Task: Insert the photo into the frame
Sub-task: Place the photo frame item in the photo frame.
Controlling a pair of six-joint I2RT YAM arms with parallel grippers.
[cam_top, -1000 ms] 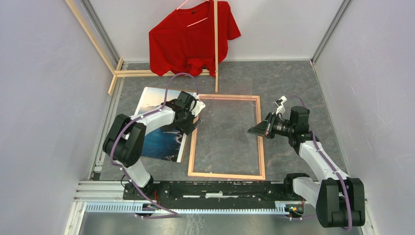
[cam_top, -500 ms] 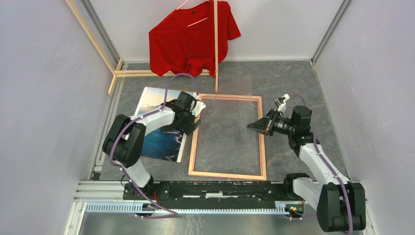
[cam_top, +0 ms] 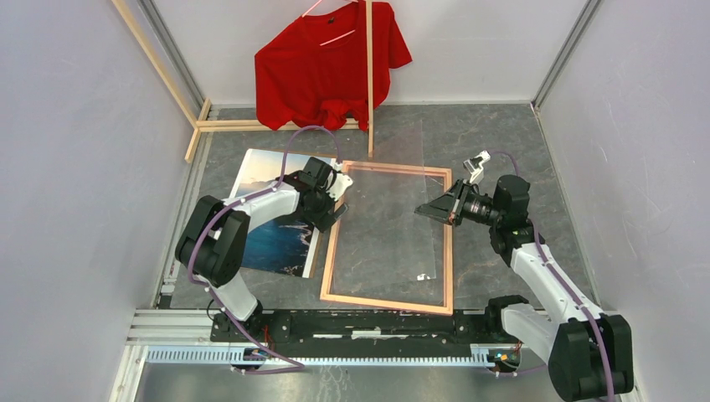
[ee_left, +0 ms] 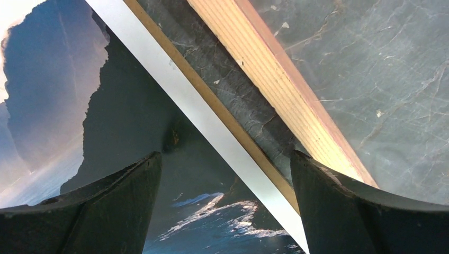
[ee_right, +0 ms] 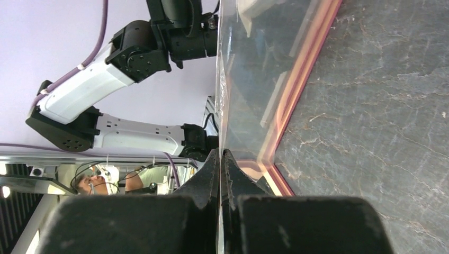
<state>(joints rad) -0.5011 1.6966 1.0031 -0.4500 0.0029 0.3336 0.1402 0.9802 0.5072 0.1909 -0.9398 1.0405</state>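
Rt wrist cam showed right gripper (ee_right: 220, 159) clenched on clear sheet (ee_right: 254, 79) edge, hard to tell from top. L wrist cam: left gripper (ee_left: 225, 156) spread wide over photo (ee_left: 122, 116) & frame (ee_left: 270, 79).

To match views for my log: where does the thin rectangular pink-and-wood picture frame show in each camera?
Top external: thin rectangular pink picture frame, at centre.
Left wrist: its pale wood rail, diagonal from top middle to right.
Right wrist: pink rail, upper right, next to the clear sheet.
Shared landmark: grey marbled tabletop.
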